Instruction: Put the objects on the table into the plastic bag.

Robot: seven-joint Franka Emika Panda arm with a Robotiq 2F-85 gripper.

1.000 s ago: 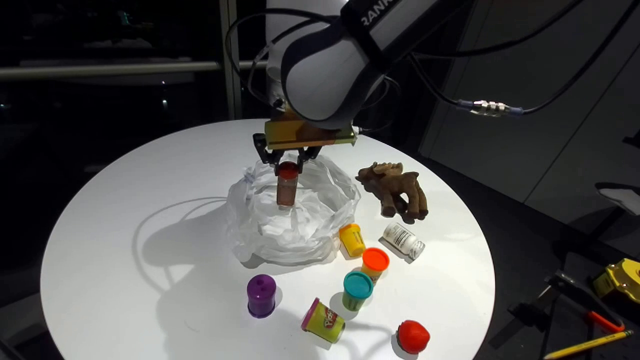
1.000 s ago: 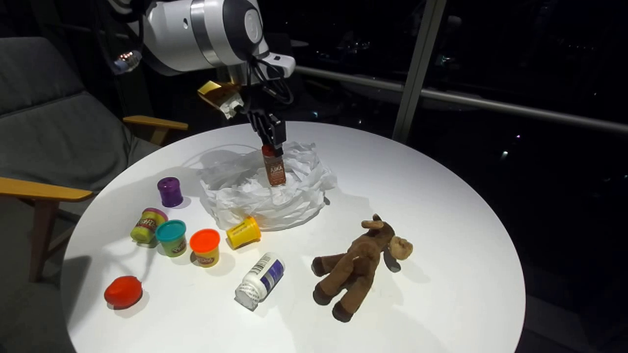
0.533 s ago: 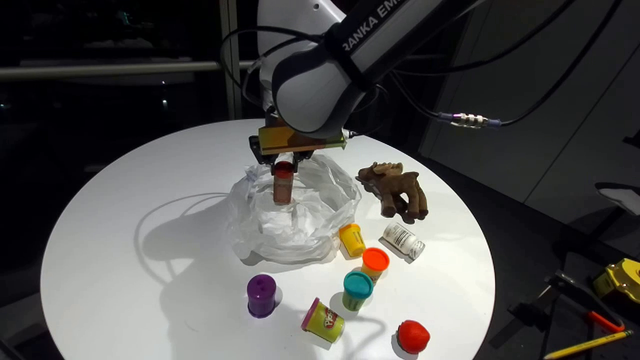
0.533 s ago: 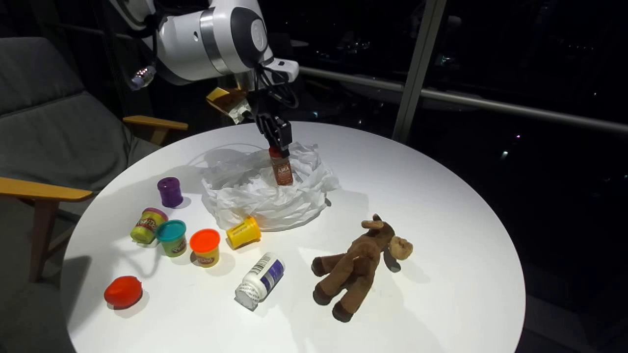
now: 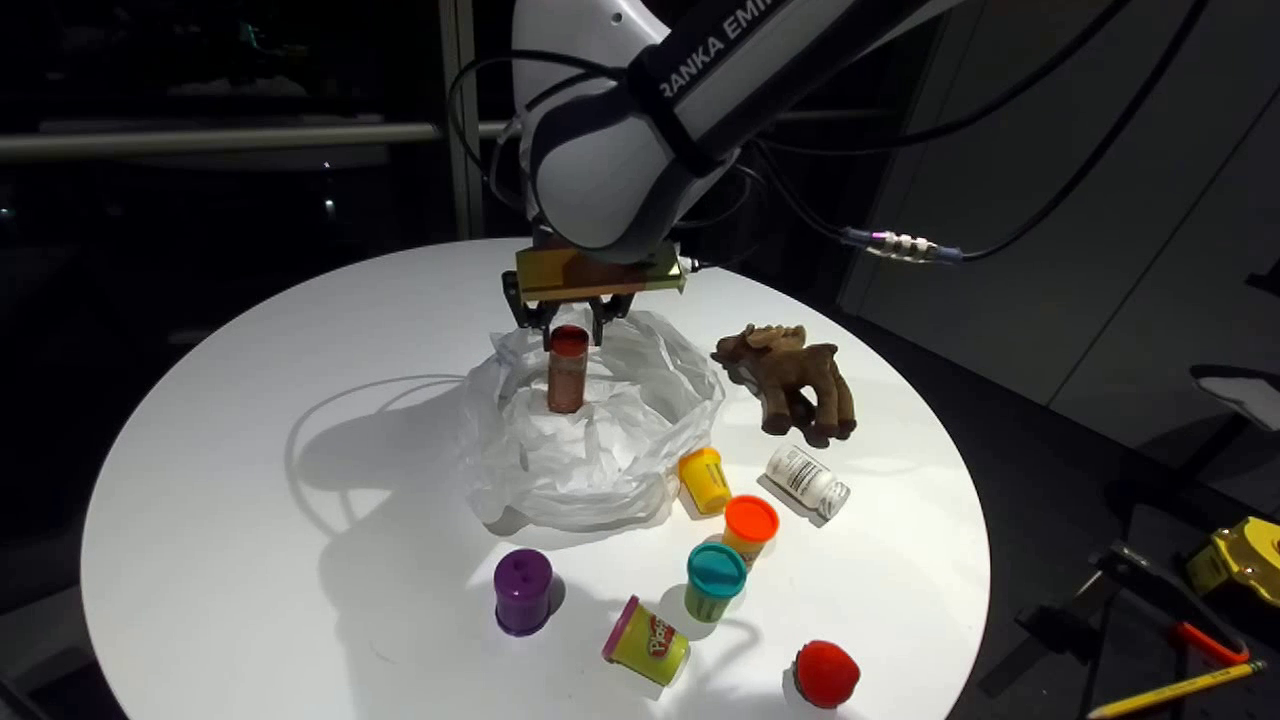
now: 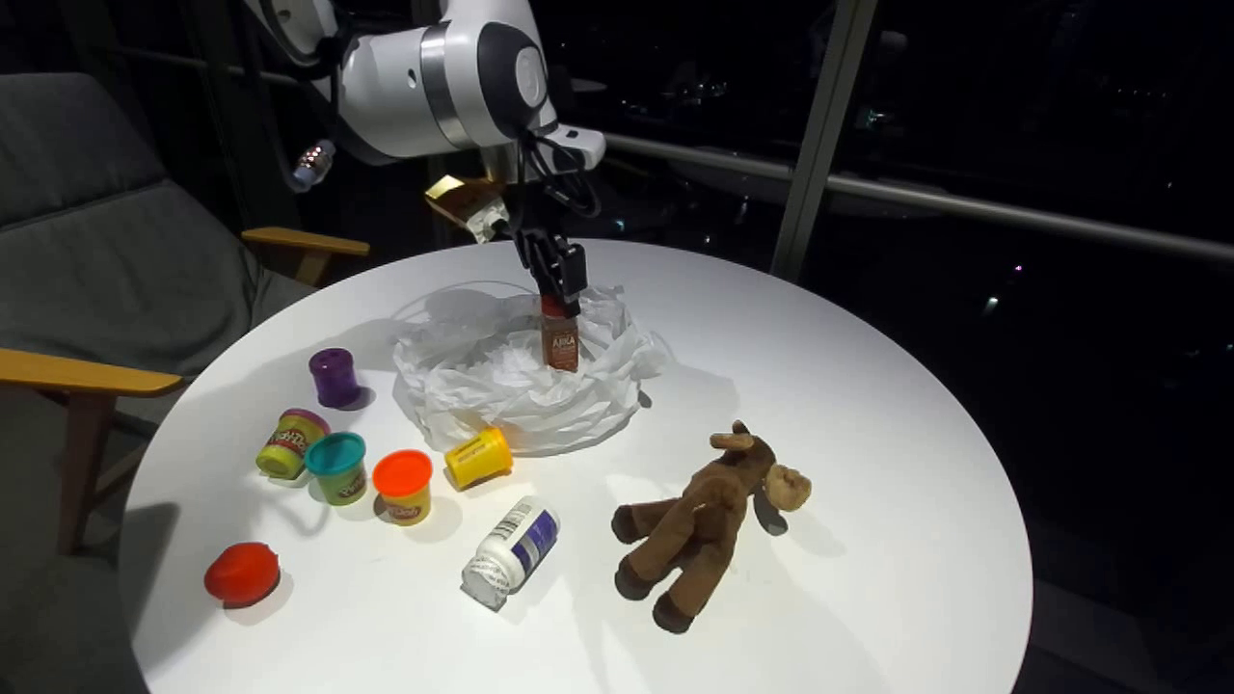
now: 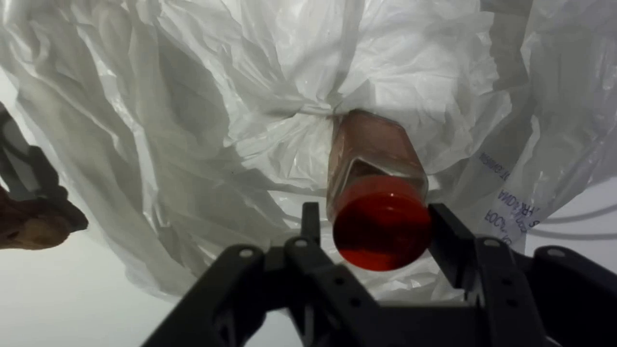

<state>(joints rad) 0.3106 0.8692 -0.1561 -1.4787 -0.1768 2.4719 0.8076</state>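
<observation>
On the gripper (image 7: 373,219) the jaws stand apart, a gap showing beside the red-capped bottle (image 5: 567,372) that is between and below them, inside the plastic bag (image 5: 590,502), so one object is probably in. Outward from the jaws, eight more on the table (image 5: 200,480) are left: yellow tub (image 5: 705,481), brown plush (image 5: 793,368), white bottle (image 5: 803,479), orange-lidded tub (image 5: 750,525), purple cylinder (image 5: 522,592), teal-lidded tub (image 5: 714,582), pink-lidded tub (image 5: 648,645) and red toy (image 5: 826,674).

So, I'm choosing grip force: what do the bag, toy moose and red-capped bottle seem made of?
Bag: thin, slightly shiny whitish plastic film, by its wrinkles and glints.
Toy moose: matte brown plush fabric, by its glare-free surface; probably stuffed.
Red-capped bottle: clear-looking, glossy; bright edge reflections fit glass or hard plastic alike. Its shiny cap: likely plastic.
</observation>
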